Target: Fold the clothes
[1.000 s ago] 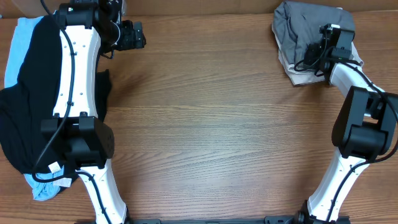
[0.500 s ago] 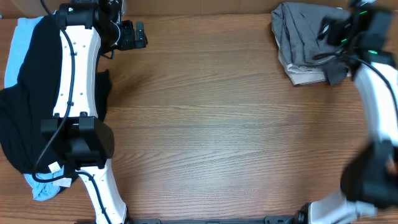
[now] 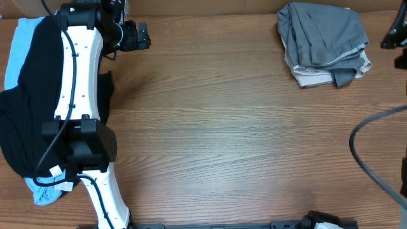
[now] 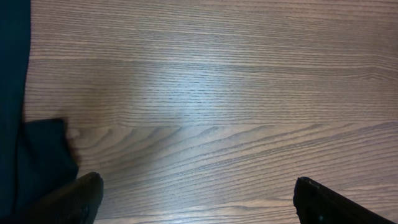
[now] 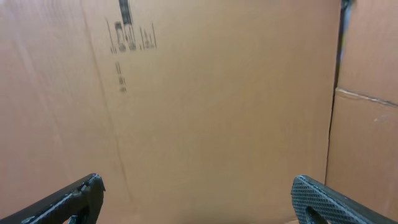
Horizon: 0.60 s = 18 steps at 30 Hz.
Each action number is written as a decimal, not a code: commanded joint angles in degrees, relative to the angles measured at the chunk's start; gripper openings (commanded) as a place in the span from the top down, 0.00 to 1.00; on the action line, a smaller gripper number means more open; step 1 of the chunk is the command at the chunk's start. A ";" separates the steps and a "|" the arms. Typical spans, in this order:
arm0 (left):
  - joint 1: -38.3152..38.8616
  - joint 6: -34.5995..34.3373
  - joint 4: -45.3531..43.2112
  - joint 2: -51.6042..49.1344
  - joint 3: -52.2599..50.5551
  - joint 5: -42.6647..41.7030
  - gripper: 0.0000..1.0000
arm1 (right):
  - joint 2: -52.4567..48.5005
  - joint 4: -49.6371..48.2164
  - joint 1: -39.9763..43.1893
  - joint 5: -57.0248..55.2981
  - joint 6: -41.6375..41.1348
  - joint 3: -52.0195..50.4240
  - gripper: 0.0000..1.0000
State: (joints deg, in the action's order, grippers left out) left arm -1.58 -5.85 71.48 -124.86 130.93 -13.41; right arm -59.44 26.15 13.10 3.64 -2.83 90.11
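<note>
Loosely folded, grey shorts cover beige shorts.

On the table, the folded shorts sit at about one o'clock, resting on another folded garment whose edge juts out toward six. A loose heap of clothes lies along the nine o'clock edge, partly under the left arm. The left gripper hangs over bare wood at eleven o'clock.
</note>
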 commanded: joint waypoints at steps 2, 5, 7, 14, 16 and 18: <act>0.13 0.02 -0.15 -0.20 1.22 0.33 0.00 | 2.08 0.59 0.09 0.07 -0.44 -0.35 0.00; 0.13 0.02 -0.15 -0.20 1.22 0.33 0.00 | 2.27 0.61 0.09 0.07 -0.44 -0.35 0.00; 0.13 0.02 -0.15 -0.20 1.22 0.33 0.00 | 2.21 0.83 0.09 0.07 -0.44 -0.46 0.00; 0.13 0.02 -0.15 -0.20 1.22 0.31 0.00 | 3.50 9.11 -1.14 -2.93 -0.22 -0.76 0.00; 0.13 0.02 -0.15 -0.20 1.22 0.33 0.00 | 4.42 11.98 -3.17 -2.97 -0.20 -1.73 0.00; 0.13 0.02 -0.15 -0.20 1.22 0.31 0.00 | 5.64 13.40 -5.01 -4.11 -0.20 -3.56 0.00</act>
State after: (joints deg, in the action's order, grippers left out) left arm -1.58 -5.85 71.48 -124.86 130.93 -13.41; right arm -55.92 38.74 10.31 1.23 -2.98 88.33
